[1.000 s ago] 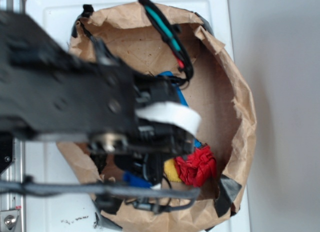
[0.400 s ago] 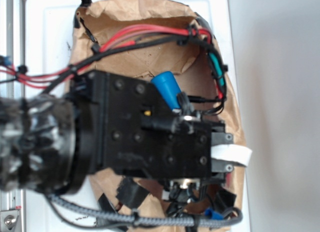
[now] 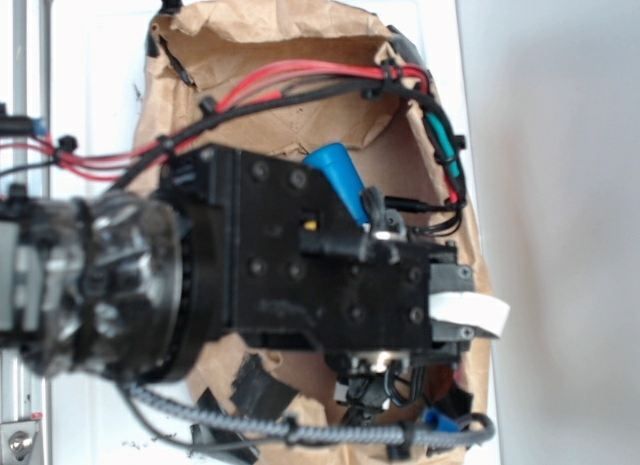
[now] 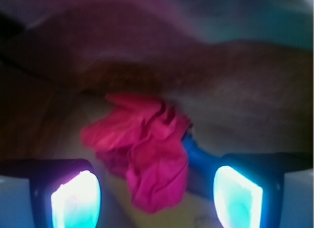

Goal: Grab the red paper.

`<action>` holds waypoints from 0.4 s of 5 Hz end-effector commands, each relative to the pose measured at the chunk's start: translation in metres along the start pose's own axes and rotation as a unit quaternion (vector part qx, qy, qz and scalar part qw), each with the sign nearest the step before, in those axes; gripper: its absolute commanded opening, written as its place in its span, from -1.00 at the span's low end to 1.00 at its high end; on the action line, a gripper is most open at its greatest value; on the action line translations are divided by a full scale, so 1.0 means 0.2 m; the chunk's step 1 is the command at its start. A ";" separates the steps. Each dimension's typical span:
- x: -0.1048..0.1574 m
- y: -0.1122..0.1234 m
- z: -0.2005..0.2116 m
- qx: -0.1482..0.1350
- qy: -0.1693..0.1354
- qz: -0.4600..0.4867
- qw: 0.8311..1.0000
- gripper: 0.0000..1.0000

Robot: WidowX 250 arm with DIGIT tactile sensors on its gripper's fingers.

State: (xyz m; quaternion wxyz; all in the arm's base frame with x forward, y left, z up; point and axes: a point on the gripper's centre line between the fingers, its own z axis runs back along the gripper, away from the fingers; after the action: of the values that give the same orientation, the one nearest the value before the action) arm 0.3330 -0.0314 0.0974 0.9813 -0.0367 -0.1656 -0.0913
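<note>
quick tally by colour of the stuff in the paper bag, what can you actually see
red: 1, the red paper
blue: 1, the blue bottle
brown: 1, the paper bag itself
total: 3; the arm hides the rest

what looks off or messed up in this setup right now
The brown paper bag is ragged: its rim is torn and crumpled, with dark tape patches along the edge. A blue bottle lies tipped inside it. In the wrist view the crumpled red paper sits between the open hand's fingers, not yet gripped. Nothing looks spilled.
</note>
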 end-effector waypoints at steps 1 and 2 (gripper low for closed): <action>0.07 0.28 0.28 -0.060 0.001 -0.014 0.998 1.00; 0.02 0.24 0.22 -0.035 -0.008 -0.012 0.999 1.00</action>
State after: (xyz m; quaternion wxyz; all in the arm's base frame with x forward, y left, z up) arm 0.3145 0.0082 0.1170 0.9816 -0.0804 -0.1342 -0.1093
